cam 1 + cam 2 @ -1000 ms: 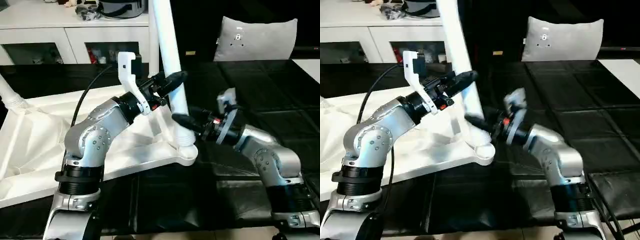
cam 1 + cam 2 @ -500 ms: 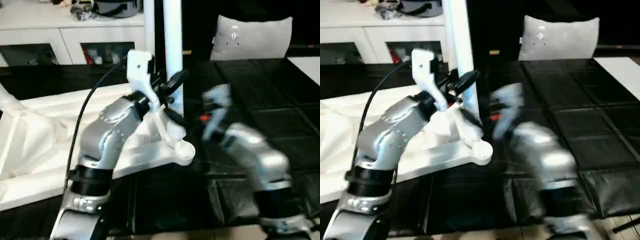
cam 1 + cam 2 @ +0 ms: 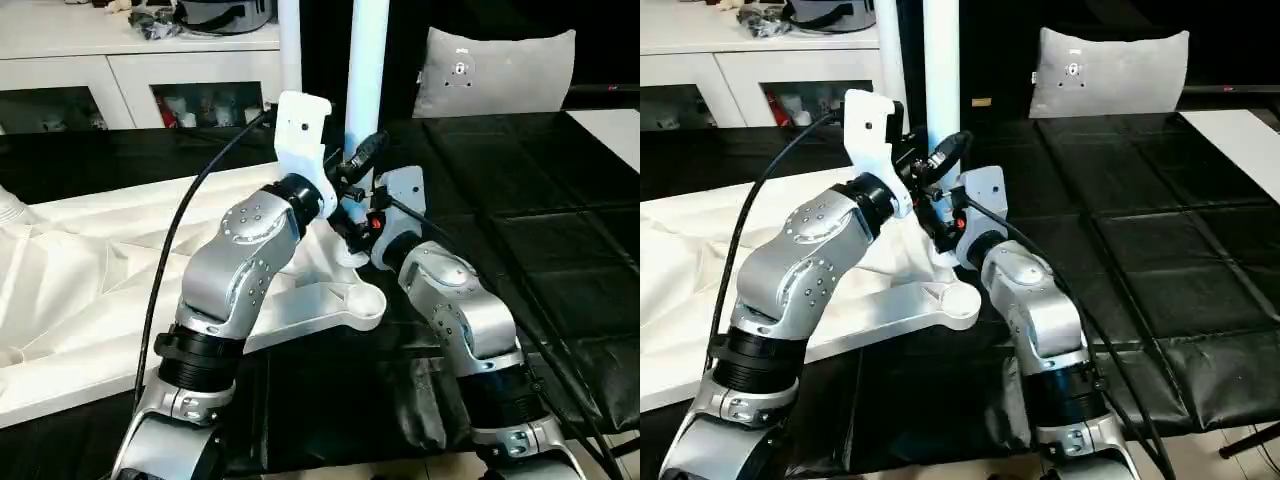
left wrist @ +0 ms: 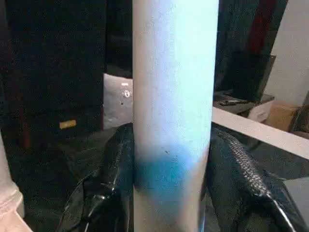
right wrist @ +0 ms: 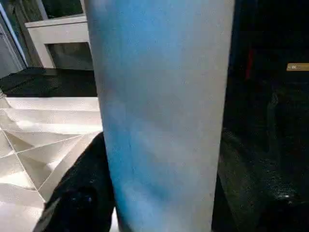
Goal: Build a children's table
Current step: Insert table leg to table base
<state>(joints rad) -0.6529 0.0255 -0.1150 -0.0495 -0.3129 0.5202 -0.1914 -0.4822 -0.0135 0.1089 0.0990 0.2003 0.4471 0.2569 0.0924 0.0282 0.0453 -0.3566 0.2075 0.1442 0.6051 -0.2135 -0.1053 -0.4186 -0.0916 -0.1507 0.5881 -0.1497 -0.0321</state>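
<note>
The white tabletop (image 3: 90, 270) lies underside up on the black surface, its ribs showing. A white leg (image 3: 366, 70) stands upright at the tabletop's near right corner (image 3: 366, 303); its lower end shows just below my grippers. My left gripper (image 3: 365, 155) is shut on the leg, and in the left wrist view both black fingers (image 4: 113, 164) press its sides. My right gripper (image 3: 352, 222) holds the same leg lower down, with a black finger (image 5: 79, 193) against each side. The base of another leg (image 3: 8, 205) shows at the far left.
A grey cushion (image 3: 495, 70) leans at the back right. A white cabinet (image 3: 140, 60) stands behind the tabletop. Black padded mats (image 3: 540, 220) cover the surface to the right, with a white surface (image 3: 612, 125) at the far right edge. A black cable (image 3: 180, 220) loops from my left wrist.
The leg leaned with its top to the left and now stands upright. My right arm has swung in closer under the left gripper. The camera has shifted too.
</note>
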